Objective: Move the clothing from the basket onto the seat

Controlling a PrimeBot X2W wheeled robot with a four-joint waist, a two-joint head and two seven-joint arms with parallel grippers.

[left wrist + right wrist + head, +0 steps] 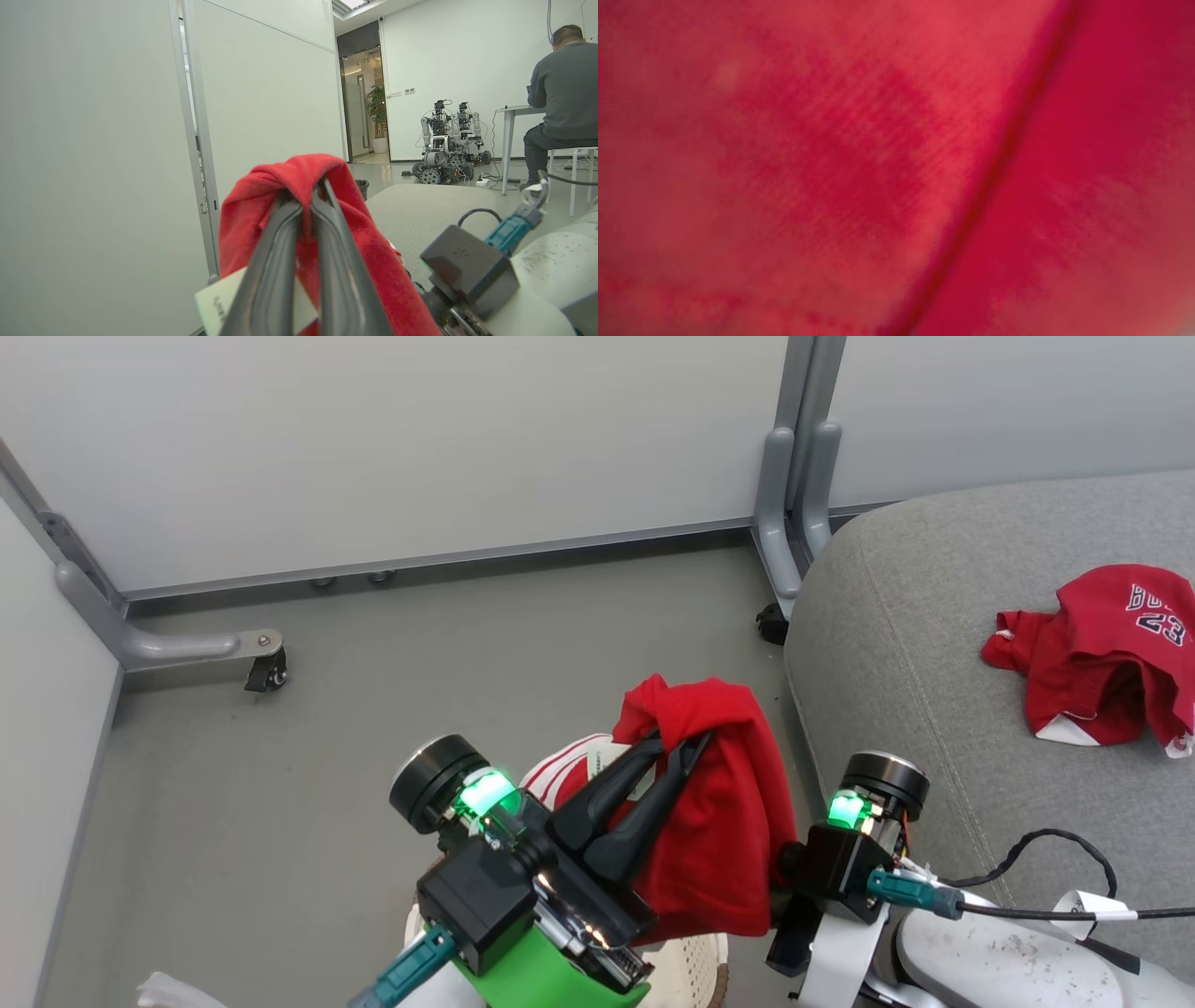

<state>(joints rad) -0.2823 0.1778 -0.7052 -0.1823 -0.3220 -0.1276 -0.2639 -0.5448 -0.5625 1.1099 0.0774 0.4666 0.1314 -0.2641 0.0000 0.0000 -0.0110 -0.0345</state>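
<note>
In the centre of the head view, the left gripper point(680, 747) is clamping a fold of the red garment point(724, 821). Its 2 dark fingers point(275, 266) are pressing together, with cloth draping over their tips. The garment is hanging above the basket point(695, 971) at the bottom edge, just left of the seat point(896, 644). A white label point(219, 301) is showing beside the fingers. At the lower right, the right gripper point(794, 877) is sitting against the hanging cloth, its fingers hidden behind it and closed together; whether they are pinching fabric cannot be told. A second red garment point(1102, 653) is lying on the seat at the right edge.
</note>
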